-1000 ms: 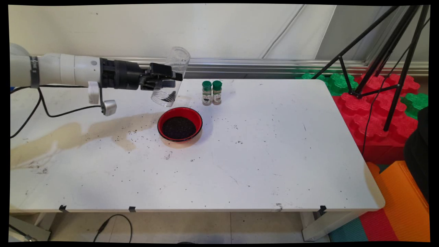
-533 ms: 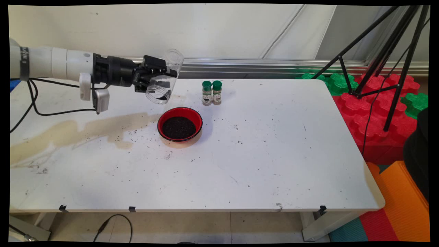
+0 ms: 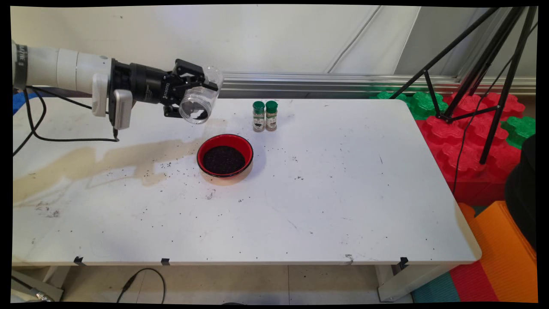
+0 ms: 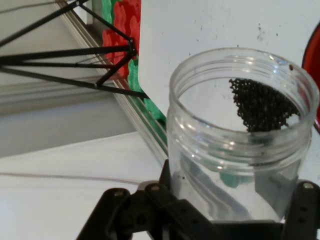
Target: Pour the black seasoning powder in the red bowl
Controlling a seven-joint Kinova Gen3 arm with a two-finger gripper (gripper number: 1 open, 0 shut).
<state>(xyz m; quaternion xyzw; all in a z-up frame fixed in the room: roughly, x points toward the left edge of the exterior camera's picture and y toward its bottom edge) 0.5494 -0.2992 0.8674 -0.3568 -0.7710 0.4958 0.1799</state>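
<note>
Clear plastic jar [image 3: 196, 98] pinched crosswise in the gripper [image 3: 188, 92], above the table [image 3: 343, 193]; long axis near level, mouth toward camera, few dark seeds [image 4: 262, 105] inside; red bowl [image 3: 224, 155] lies below, slightly beyond fingertips.

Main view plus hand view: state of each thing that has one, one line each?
gripper: shut on the clear jar, raised above the table.
clear jar: lidless, tipped on its side, a few dark grains left inside.
red bowl: upright on the table, holding dark grains.
two spice bottles: upright, side by side, green caps on.
</note>
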